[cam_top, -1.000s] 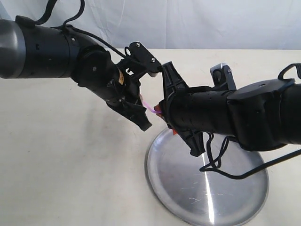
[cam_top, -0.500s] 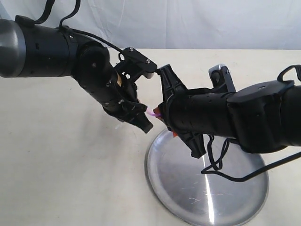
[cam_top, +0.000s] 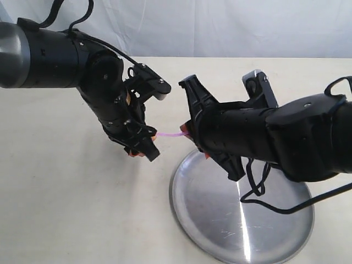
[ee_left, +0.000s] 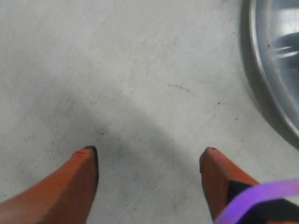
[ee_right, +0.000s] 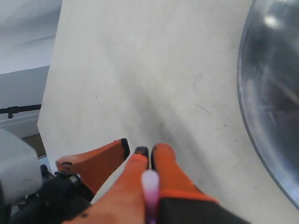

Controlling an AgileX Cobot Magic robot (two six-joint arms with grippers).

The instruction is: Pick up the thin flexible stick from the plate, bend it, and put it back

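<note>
Two black robot arms meet in the air above a pale table (cam_top: pixel 66 192), close to the rim of a round, shiny silver plate (cam_top: pixel 220 220) that rests flat on it. A thin pink stick (cam_top: pixel 171 134) bridges the short gap between the two arms, roughly level and lifted clear of the plate, over the table just beyond the plate's edge. The right gripper (ee_right: pixel 150 149) has its orange fingers (ee_right: pixel 168 172) pressed together on one end of the stick. The left gripper (ee_left: pixel 148 151) has its orange fingers spread wide apart. The stick's other end lies across one of those fingers, touching it but not pinched between the pair.
</note>
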